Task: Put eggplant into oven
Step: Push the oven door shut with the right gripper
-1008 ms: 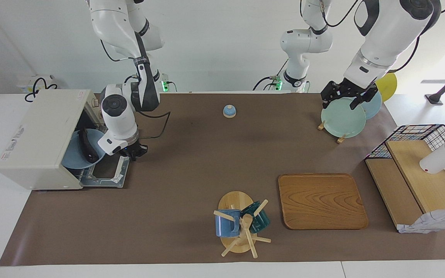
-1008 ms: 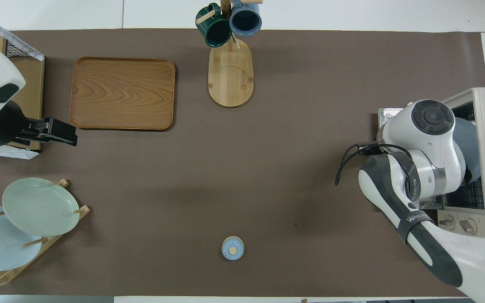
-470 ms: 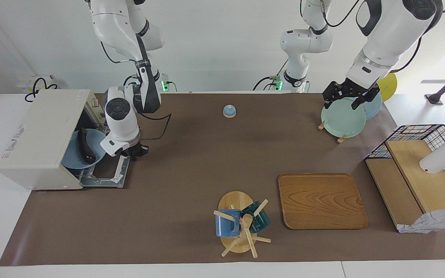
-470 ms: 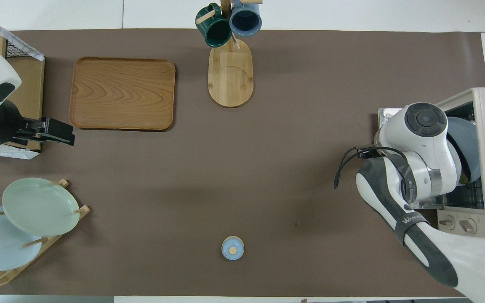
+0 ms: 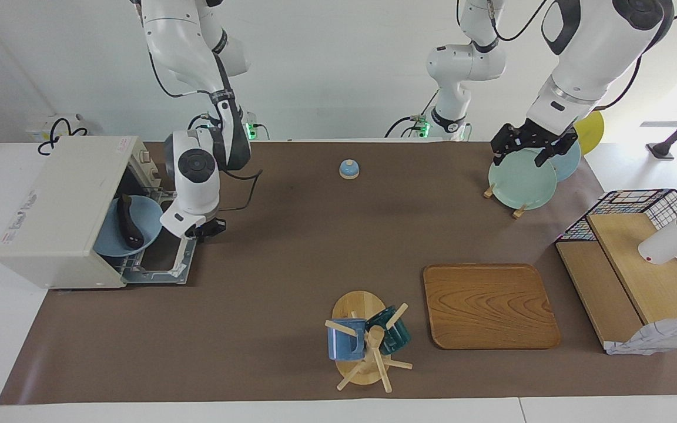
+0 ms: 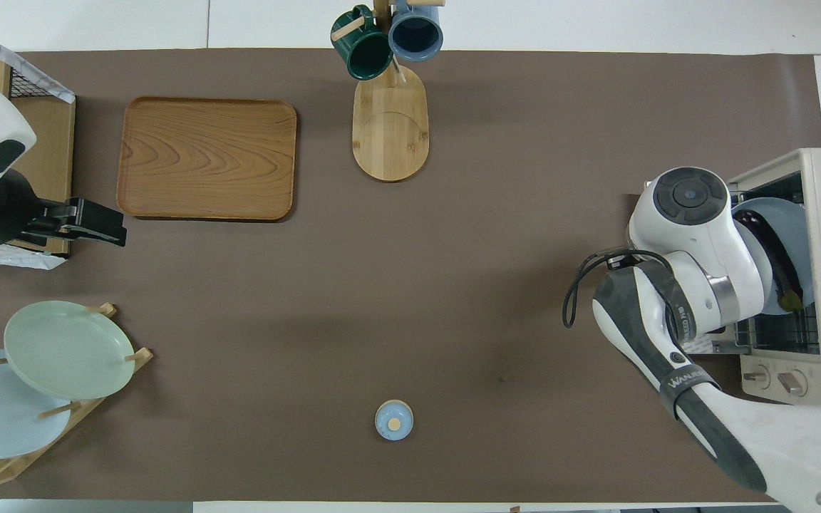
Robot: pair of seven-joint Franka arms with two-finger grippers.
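Two arms in view, one at each end of the table. Nearest the robots: a small blue bell (image 5: 349, 169) on the brown mat, about midway between the arm bases. Toward the left arm's end, a rack of plates (image 5: 521, 178) stands close to the robots; the left gripper (image 5: 528, 154) hangs over the mat between the rack and the wooden tray, fingers spread, holding nothing, arm waiting. Toward the right arm's end sits the oven (image 5: 59, 208), door (image 5: 159, 258) dropped flat onto the mat. A blue plate (image 5: 130, 232) lies in the oven mouth, partly inside and partly over the door, and the eggplant (image 5: 127, 221) rests on that plate, lengthwise along it, so it is at the oven opening on the plate rather than on the table. The right gripper (image 5: 206, 228) is low over the edge of the open door, just beside the plate, fingers pressed together with nothing seen between them; contact with the plate cannot be judged. Farther out: a wooden tray (image 5: 489, 305), a wire basket (image 5: 638, 205) with wooden boards at the left arm's end, and farthest, a mug stand (image 5: 365, 346) carrying a blue and a green mug.
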